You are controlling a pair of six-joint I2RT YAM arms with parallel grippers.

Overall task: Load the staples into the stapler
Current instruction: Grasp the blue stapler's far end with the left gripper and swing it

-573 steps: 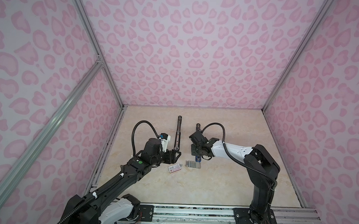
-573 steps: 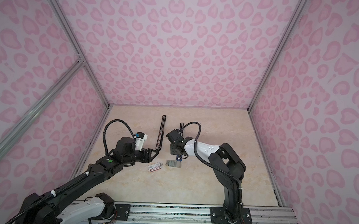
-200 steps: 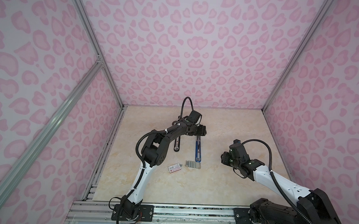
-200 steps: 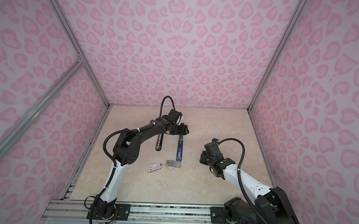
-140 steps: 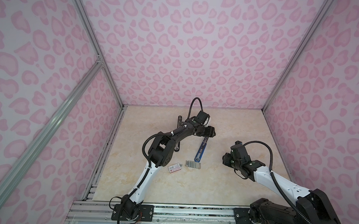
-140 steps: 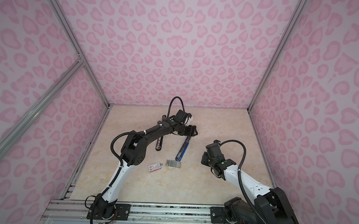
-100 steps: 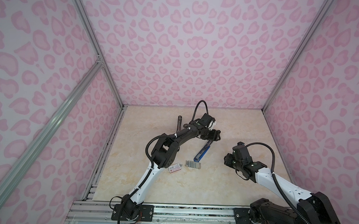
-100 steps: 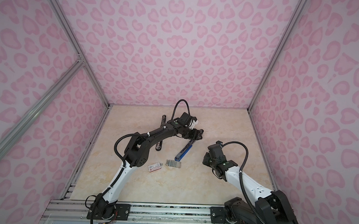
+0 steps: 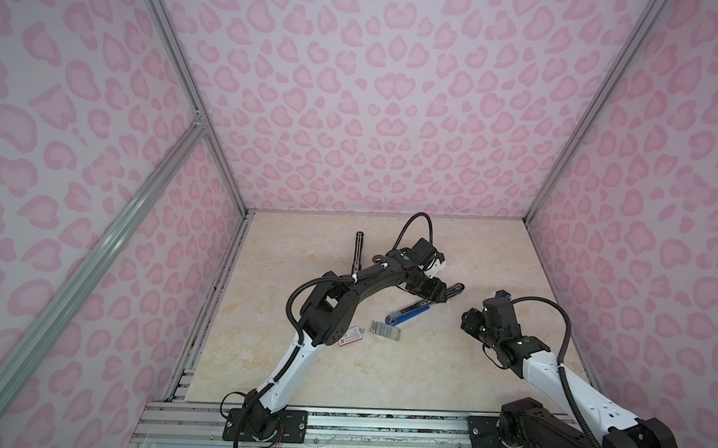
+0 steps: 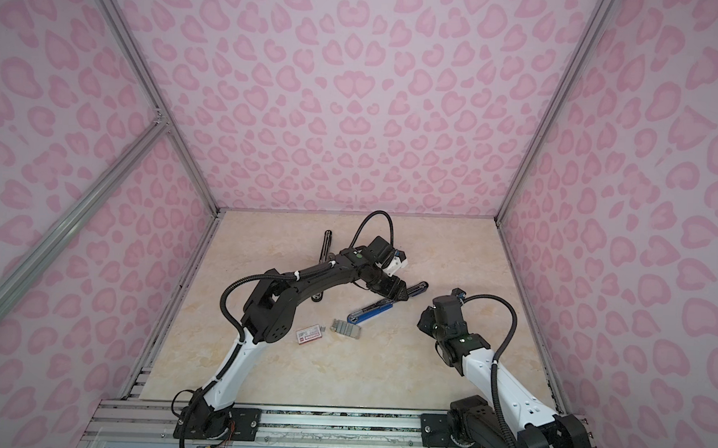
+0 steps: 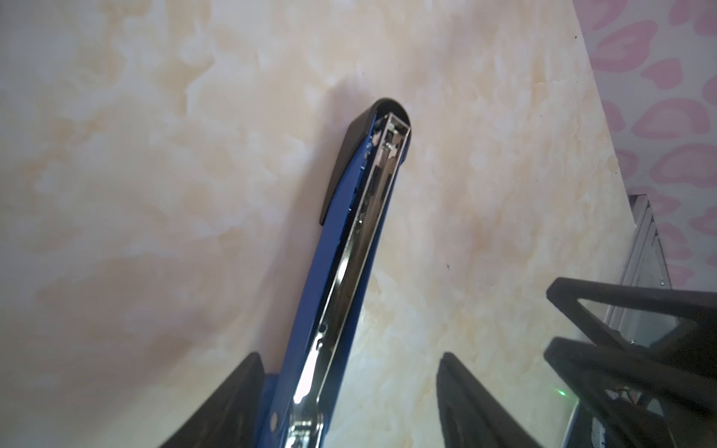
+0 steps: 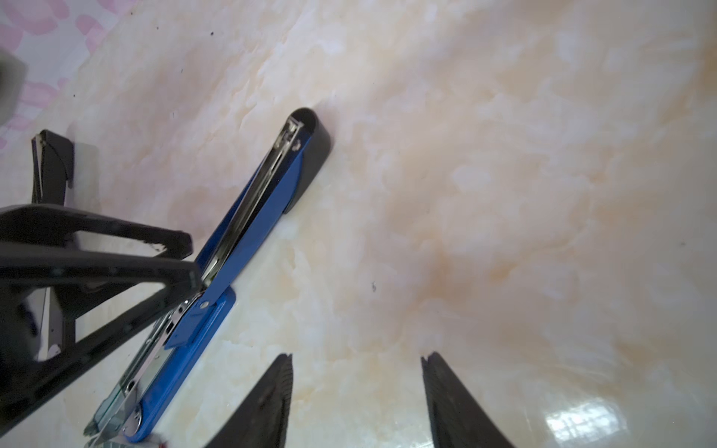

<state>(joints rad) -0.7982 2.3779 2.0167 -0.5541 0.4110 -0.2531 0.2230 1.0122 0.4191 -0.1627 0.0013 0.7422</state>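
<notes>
The blue stapler (image 9: 407, 314) (image 10: 370, 311) lies opened out flat and diagonal on the marble table, its metal channel (image 11: 349, 248) facing up. My left gripper (image 9: 433, 295) (image 11: 349, 355) is open and straddles the stapler's middle, which sits close against one finger (image 11: 236, 388). The staples (image 9: 386, 330) (image 10: 345, 328), a small grey block, rest on the table just in front of the stapler's near end. My right gripper (image 9: 469, 321) (image 12: 357, 356) hovers open over bare table to the right of the stapler (image 12: 252, 225), with nothing between its fingers.
A small white box with a red label (image 9: 351, 339) (image 10: 311, 334) lies left of the staples. A long black bar (image 9: 358, 250) lies toward the back, partly under the left arm. Pink patterned walls close in the table on three sides.
The left gripper has swung to the right, turning the stapler from nearly straight to diagonal. The right gripper's jaws have widened a lot and it has shifted slightly right.
</notes>
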